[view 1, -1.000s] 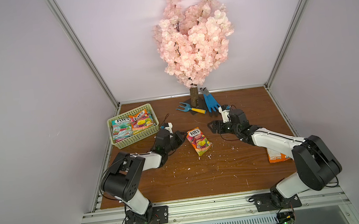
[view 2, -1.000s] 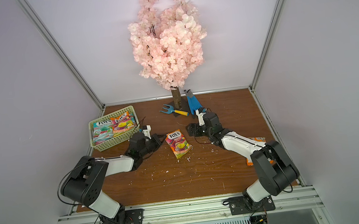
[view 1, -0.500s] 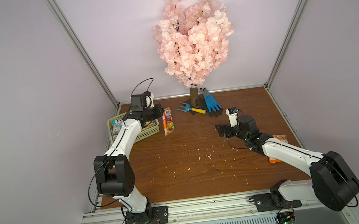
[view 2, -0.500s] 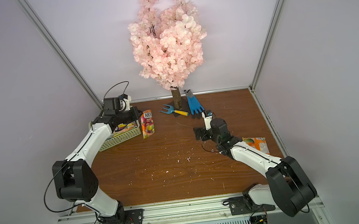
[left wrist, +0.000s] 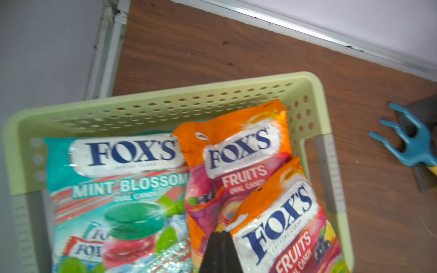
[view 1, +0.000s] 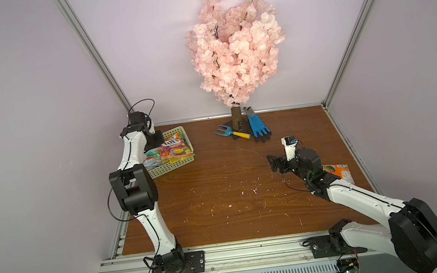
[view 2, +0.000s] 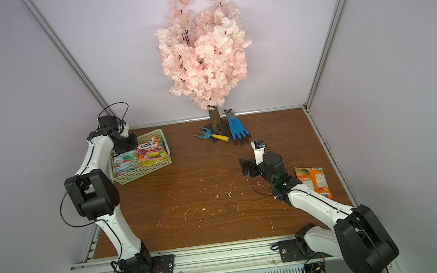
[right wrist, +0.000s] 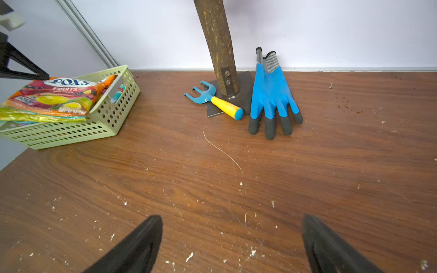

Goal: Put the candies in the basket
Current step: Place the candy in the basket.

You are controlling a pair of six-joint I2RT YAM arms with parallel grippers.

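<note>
Wide brown wood-grain tabletop [view 1: 220, 205] between pale lilac walls, seen from above the near edge. At far centre, one artificial tree of pink blossom [view 1: 235, 50] on a rough brown trunk [right wrist: 220, 42], fixed to a dark flat base plate [right wrist: 244, 82].

Two white-and-black robot arms bolted at the near edge. Left arm [view 1: 132, 150] reaching to the far left and blocking the basket's left end in both top views. Right arm [view 1: 361, 201] stretched over the right half.

One pale yellow-green rectangular plastic basket [view 1: 171, 167] with perforated sides, far left, close to the corner.

Four glossy FOX'S candy bags countable. Three on top inside the basket: one teal Mint Blossom bag [left wrist: 113, 189] at left; two orange Fruits bags at right, the upper orange bag [left wrist: 279, 231] overlapping the lower orange bag [left wrist: 236, 151]. Further bag edges beneath, count unclear. Fourth, a loose orange bag [view 2: 315, 182], flat on the wood at the right, well apart from the basket, with the right arm crossing its edge in both top views.

Left claw [left wrist: 221, 234] just above the basket, jaws pressed together, tips at the edge of the upper orange bag; pinching or only touching, cannot tell. Right claw [right wrist: 231, 217] low over bare wood, right of centre, jaws spread wide, gripping nothing.

One pair of blue work gloves with dark grey fingertips [right wrist: 272, 94], two knit cuffs showing, flat just right of the trunk. One small blue hand rake with a yellow handle [right wrist: 212, 99], just left of the trunk, its handle across the base plate. Many white crumbs [right wrist: 189, 257] scattered over the middle.
</note>
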